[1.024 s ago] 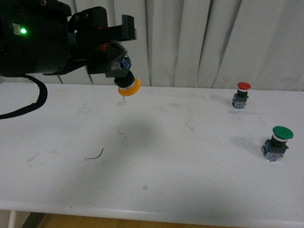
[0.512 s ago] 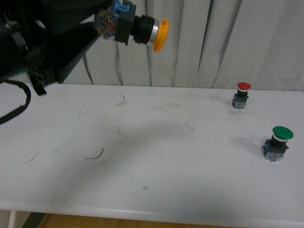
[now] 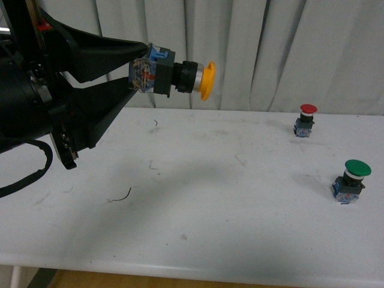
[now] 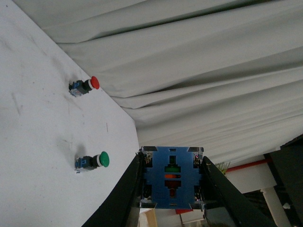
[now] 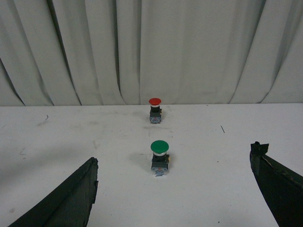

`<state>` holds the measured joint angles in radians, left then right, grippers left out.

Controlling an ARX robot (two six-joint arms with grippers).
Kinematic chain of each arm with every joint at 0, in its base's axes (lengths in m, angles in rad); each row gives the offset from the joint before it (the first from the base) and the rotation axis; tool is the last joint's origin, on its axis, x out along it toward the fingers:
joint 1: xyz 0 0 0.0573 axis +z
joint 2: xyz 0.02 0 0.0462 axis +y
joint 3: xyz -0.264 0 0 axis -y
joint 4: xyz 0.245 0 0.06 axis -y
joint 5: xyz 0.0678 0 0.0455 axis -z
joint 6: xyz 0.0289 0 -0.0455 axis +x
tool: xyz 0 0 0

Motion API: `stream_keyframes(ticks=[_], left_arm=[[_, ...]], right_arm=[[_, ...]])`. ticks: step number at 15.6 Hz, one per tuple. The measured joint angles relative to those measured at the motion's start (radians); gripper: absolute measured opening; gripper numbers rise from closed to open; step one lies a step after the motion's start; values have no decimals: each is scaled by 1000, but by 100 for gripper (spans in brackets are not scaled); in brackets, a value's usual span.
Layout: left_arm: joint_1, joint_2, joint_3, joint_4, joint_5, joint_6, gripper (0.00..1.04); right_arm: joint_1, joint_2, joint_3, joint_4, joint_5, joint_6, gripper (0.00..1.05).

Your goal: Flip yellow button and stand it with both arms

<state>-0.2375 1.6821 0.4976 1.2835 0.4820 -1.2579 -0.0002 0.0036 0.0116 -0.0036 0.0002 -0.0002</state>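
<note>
Since half a second ago the yellow button (image 3: 180, 77) has come down a little and drifted right, and the black bulk of the left arm (image 3: 36, 102) now fills more of the front view. A second ago its cap pointed down at the bench (image 3: 240, 216); now it points sideways to the right. We see the left fingers (image 3: 102, 47) clamped on the blue base, one above and one below, holding the button in the air well above the bench and in front of the pale curtain (image 3: 282, 48). From the left wrist we see only the blue underside of the base (image 4: 171, 177), pinched between the two dark fingers (image 4: 130, 194).

We count three buttons: one yellow, one red, one green. Below the yellow one a thin dark curl (image 3: 120, 195), perhaps a thread or wire, lies on the bench. The left arm hides the left end of the bench and the curtain behind it.

Further right the red button (image 3: 306, 119) stands upright near the curtain. The green button (image 3: 351, 180) stands upright nearer to us and further right, well apart from it.

From the right wrist, the right fingers (image 5: 71, 198) are spread wide and hold nothing. The green button (image 5: 159, 158) and, beyond it, the red button (image 5: 155, 109) show in the gap between them.
</note>
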Motion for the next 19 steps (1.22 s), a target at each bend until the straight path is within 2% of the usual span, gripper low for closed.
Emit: stream_keyframes(ticks=[7, 8, 9, 11, 13, 14, 15, 17, 19], left_arm=[[-2, -11, 13, 0, -9, 1, 30], [-6, -11, 13, 0, -11, 1, 30], [-16, -11, 14, 0, -13, 3, 30], [-23, -11, 22, 0, -15, 8, 30], [-30, -11, 29, 0, -22, 10, 30], [-32, -11, 30, 0, -22, 10, 30], [-32, -13, 31, 0, -23, 12, 30], [-32, -19, 32, 0, -26, 14, 30], [-32, -18, 36, 0, -26, 17, 30]], right_arm=[[0, 0, 0, 0, 0, 0, 98], [-47, 48, 1, 29, -98, -30, 98], [-110, 196, 14, 166, -162, -53, 98], [-151, 545, 80, 507, -184, -56, 98], [-114, 985, 268, 860, -135, -41, 98], [-84, 1160, 369, 941, -111, -33, 98], [-60, 1345, 494, 958, -79, -30, 98], [-38, 1623, 710, 892, -32, -30, 98], [5, 1703, 789, 902, -62, 27, 98]])
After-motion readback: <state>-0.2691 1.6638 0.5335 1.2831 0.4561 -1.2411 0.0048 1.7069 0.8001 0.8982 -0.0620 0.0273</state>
